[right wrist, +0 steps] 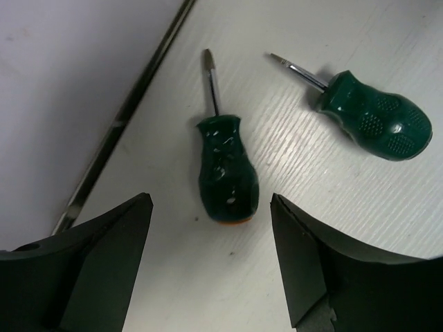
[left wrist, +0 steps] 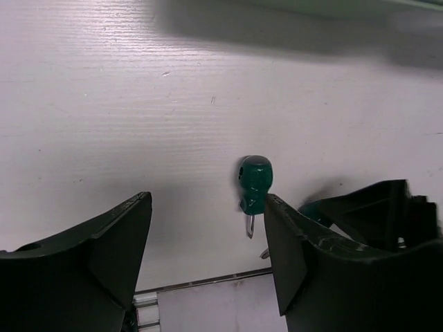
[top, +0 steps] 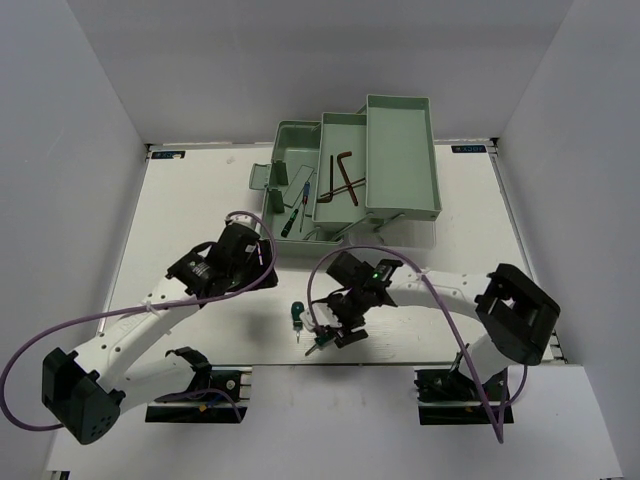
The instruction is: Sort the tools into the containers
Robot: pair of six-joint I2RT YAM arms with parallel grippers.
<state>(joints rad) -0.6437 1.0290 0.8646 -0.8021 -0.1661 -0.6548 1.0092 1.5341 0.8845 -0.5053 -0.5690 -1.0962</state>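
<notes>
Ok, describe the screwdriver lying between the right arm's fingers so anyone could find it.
On the white table, near its front edge, a stubby green-handled screwdriver lies framed by the right arm's open fingers. Orange shows at its butt end; the matching screwdriver beside it has a dimpled grip instead.

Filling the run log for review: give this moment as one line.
left gripper open, empty | right gripper open above green screwdriver | second green screwdriver beside it | hex keys in toolbox tray
</notes>
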